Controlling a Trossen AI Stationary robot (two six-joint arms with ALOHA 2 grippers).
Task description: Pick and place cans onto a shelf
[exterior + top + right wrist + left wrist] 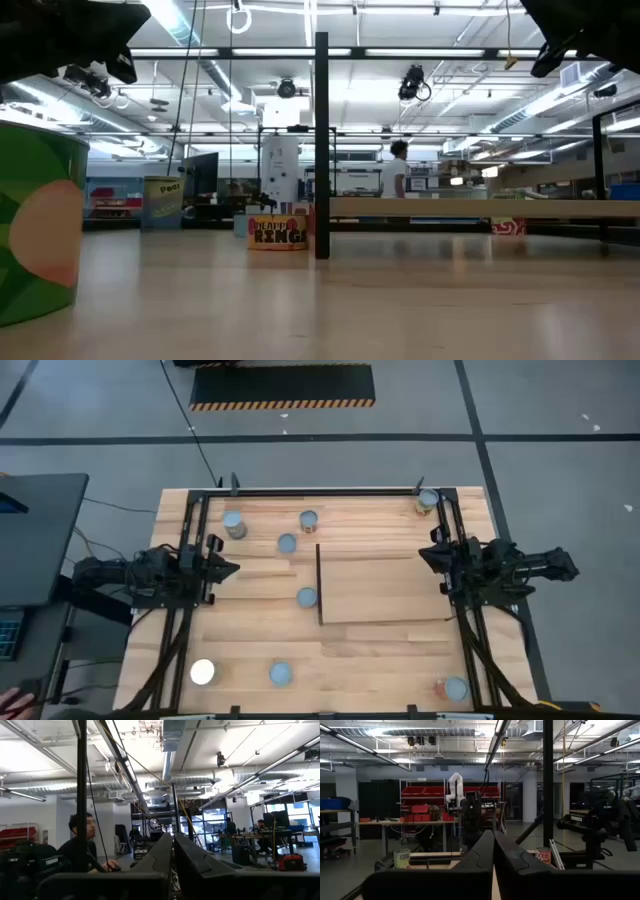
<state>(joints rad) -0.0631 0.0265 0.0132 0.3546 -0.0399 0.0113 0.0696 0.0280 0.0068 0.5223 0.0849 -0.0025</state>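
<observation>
Eight silver-topped cans [306, 597] scattered around pale shelf [385, 588]. Left gripper [228, 568] and right gripper [428, 554] flanking shelf, jaws pressed together, holding nothing.

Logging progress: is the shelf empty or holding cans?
Empty. From above, the shelf is bare; the nearest can stands on the tabletop beside its dark edge strip.
</observation>
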